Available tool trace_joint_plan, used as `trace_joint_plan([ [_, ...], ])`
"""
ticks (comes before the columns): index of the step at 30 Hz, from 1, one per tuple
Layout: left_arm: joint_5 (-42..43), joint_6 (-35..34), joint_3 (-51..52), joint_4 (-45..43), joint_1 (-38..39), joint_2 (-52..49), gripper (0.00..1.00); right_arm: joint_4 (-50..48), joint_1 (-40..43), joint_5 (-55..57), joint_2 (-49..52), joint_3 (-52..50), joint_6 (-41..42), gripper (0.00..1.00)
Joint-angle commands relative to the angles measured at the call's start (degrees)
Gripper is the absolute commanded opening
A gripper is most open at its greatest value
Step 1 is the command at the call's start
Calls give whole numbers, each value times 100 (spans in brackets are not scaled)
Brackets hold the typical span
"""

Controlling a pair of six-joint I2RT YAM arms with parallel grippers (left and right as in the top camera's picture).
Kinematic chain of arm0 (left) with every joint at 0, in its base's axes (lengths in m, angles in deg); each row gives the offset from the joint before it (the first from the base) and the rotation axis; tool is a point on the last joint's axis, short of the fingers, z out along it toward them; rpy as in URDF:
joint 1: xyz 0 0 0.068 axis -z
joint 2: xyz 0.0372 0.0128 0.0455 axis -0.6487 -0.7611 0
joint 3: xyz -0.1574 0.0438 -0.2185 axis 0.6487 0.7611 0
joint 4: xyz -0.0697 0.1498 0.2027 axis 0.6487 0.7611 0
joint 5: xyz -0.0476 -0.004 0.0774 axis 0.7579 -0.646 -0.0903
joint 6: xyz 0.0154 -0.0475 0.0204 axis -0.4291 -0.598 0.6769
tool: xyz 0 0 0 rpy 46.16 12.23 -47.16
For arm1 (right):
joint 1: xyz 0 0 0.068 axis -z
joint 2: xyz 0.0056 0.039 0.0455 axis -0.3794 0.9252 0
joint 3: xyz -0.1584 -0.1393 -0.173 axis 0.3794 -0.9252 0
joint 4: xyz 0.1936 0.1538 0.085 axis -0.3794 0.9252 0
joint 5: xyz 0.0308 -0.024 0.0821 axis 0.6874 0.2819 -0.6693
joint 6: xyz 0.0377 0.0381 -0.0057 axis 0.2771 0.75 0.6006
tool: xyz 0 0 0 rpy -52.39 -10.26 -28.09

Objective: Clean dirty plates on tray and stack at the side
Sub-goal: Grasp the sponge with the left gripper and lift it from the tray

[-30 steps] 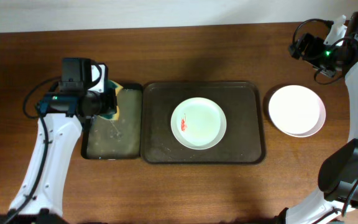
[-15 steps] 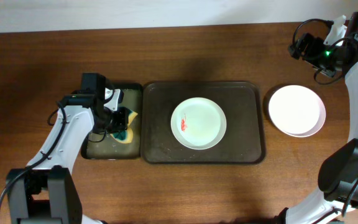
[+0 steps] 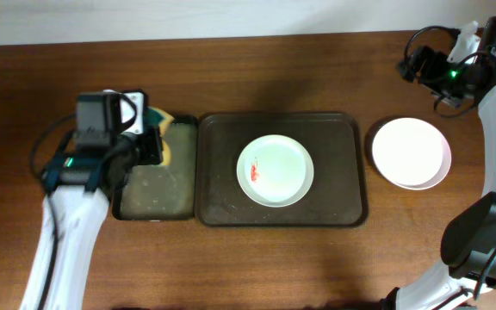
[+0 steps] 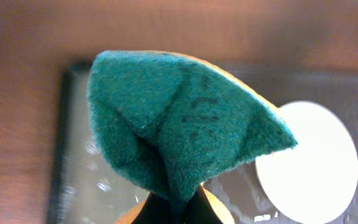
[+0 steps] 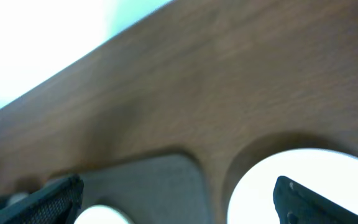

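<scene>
A pale bluish-green plate (image 3: 275, 170) with a small red smear lies in the middle of the dark brown tray (image 3: 343, 164). It also shows in the left wrist view (image 4: 316, 168). Two white plates (image 3: 411, 152) sit stacked on the table right of the tray, also in the right wrist view (image 5: 291, 180). My left gripper (image 3: 155, 142) is shut on a green and yellow sponge (image 4: 179, 124) above the narrow black tray (image 3: 149, 194). My right gripper (image 3: 416, 65) is open and empty, raised over the table's back right.
The narrow black tray holds wet film and lies against the brown tray's left rim. Bare wooden table lies in front of and behind both trays.
My left gripper dipped the sponge down into the black tray, then lifted it back up toward that tray's far right corner. The right arm has not moved.
</scene>
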Motion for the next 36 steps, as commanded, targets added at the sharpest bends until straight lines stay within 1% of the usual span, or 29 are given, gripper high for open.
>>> trace_joint_plan([
  [1,-1054,-149,-155,-98,179,905,0,212,9,-1541,-24,48,415,98],
  [3,-1049,-149,-153,7,273,1003,0,557,-33,-2702,-26,44,459,98],
  [4,-1049,-151,-151,57,302,990,0,866,-103,-2629,-26,44,382,98],
  [6,-1049,-149,-149,192,343,883,0,1613,-297,-1727,-24,42,315,98],
  [7,-1049,-149,-149,212,343,833,0,1989,-424,-1394,-24,42,-52,98],
  [8,-1047,-149,-149,236,343,752,0,2382,-629,-1128,-24,33,-424,91],
  [9,-1047,-149,-149,262,343,667,0,2594,-859,-780,-24,-33,-551,90],
  [11,-988,-149,-149,282,343,527,0,2791,-1370,240,-24,-238,-542,89],
  [12,-828,-151,-149,280,343,433,0,2785,-1703,680,-24,-452,-522,89],
  [14,-584,-149,-149,280,345,319,0,2682,-2122,903,-24,-780,-522,89],
  [15,-553,-149,-149,280,348,271,0,2542,-2337,1012,-24,-946,-525,87],
  [16,-553,-149,-149,280,348,234,0,2326,-2531,1244,-24,-1093,-522,81],
  [18,-553,-149,-149,321,348,195,0,2061,-2723,1464,-24,-1185,-481,56],
  [20,-553,-149,-149,409,348,192,0,1838,-2774,1478,-24,-1318,-271,53],
  [23,-553,-149,-149,450,348,181,0,1069,-2822,1475,-24,-1908,-173,52],
  [24,-553,-149,-146,450,348,170,0,957,-2820,1456,-24,-2020,-175,58],
  [25,-553,-149,-146,450,348,166,0,938,-2822,1456,-24,-2017,-175,58],
  [26,-553,-149,-146,450,348,149,0,907,-2820,1460,-24,-2017,-177,45],
  [27,-553,-149,-146,452,348,122,0,863,-2820,1460,-11,-2022,-175,23],
  [28,-551,-149,-146,452,348,74,0,826,-2844,1451,35,-2022,-175,12],
  [32,-555,-149,-146,424,348,-146,0,684,-2997,1458,267,-2048,-175,12],
  [33,-555,-149,-149,422,348,-208,0,660,-2997,1458,310,-2048,-175,17],
  [35,-577,-155,-151,398,348,-354,0,603,-2997,1458,339,-2052,-175,41],
  [36,-608,-227,-199,378,348,-442,0,579,-2997,1458,339,-2052,-177,49],
])
